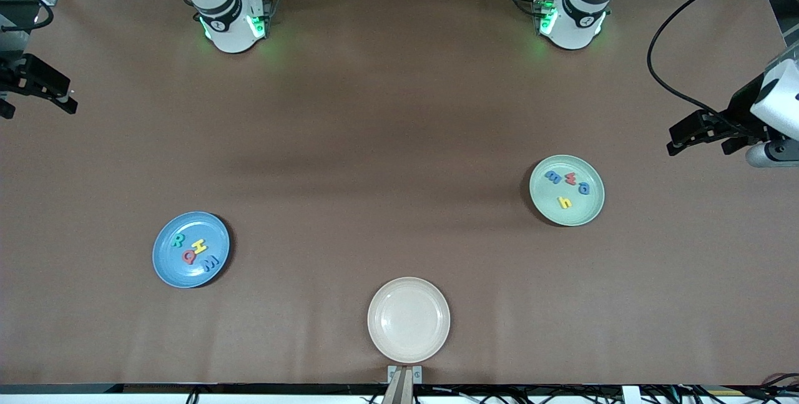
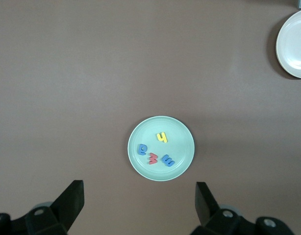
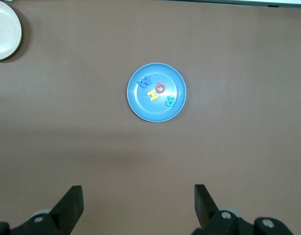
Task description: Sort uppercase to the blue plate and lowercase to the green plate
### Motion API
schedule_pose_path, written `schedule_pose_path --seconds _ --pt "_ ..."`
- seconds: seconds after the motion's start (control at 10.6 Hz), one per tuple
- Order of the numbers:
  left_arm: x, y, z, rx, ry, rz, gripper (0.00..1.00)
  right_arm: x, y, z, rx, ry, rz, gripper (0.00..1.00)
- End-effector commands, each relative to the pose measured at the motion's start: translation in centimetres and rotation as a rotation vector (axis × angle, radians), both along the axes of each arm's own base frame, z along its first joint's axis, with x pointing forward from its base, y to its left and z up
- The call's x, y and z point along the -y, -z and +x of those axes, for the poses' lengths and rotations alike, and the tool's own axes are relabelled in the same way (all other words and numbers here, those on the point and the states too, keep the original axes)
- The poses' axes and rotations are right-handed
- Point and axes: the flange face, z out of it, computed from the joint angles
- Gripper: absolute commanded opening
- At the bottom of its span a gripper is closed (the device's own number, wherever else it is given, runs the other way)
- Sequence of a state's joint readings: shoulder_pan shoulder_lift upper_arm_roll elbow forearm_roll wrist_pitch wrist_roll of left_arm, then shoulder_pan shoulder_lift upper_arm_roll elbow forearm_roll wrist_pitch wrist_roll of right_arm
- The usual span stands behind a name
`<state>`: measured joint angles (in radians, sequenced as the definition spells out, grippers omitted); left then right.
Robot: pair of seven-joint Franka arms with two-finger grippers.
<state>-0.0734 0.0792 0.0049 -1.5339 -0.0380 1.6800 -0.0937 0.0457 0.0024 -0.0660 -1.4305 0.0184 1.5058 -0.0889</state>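
The blue plate (image 1: pixel 170 265) lies toward the right arm's end and holds the uppercase letters: teal R (image 1: pixel 178 240), yellow H (image 1: pixel 199 246), red Q (image 1: pixel 188 257) and blue M (image 1: pixel 210 262). The green plate (image 1: pixel 585 210) lies toward the left arm's end with the lowercase letters on it: blue m (image 1: pixel 553 177), red w (image 1: pixel 570 178), a blue a-like letter (image 1: pixel 584 188) and yellow h (image 1: pixel 565 202). My left gripper (image 2: pixel 139 205) hangs open and empty beside the green plate (image 2: pixel 179 133). High above the table by the blue plate (image 3: pixel 148 111), my right gripper (image 3: pixel 138 205) is open and empty.
A beige plate (image 1: pixel 408 320) with nothing on it sits near the table's front edge, midway between the two ends. A black cable (image 1: pixel 661 67) loops over the table at the left arm's end. Brown cloth covers the table.
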Motion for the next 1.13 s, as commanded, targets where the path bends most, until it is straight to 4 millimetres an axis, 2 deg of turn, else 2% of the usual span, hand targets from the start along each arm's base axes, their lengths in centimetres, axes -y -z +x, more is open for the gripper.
schedule_pose_path --seconds 0.0,0.19,0.28,0.66,0.85,1.04 --pt "-0.3 -1.0 -0.3 0.003 0.000 0.009 1.00 0.3 -0.6 -0.2 0.001 0.004 0.018 1.00" --pt "-0.4 -2.6 -1.0 0.033 0.003 0.021 1.00 0.3 -0.6 -0.2 0.000 0.005 0.020 1.00" --pt "-0.6 -2.8 -1.0 0.036 0.005 0.020 1.00 0.3 -0.6 -0.2 0.000 0.004 0.020 1.00" --pt "-0.1 -2.7 -1.5 0.031 0.006 0.019 1.00 0.2 -0.6 -0.2 0.000 0.004 0.020 1.00" --pt "-0.2 -2.2 -2.8 0.013 0.008 0.016 1.00 0.2 -0.6 -0.2 0.000 0.004 0.020 1.00" --pt "-0.3 -2.1 -2.8 0.011 0.006 0.018 1.00 0.2 -0.6 -0.2 0.000 0.002 0.020 1.00"
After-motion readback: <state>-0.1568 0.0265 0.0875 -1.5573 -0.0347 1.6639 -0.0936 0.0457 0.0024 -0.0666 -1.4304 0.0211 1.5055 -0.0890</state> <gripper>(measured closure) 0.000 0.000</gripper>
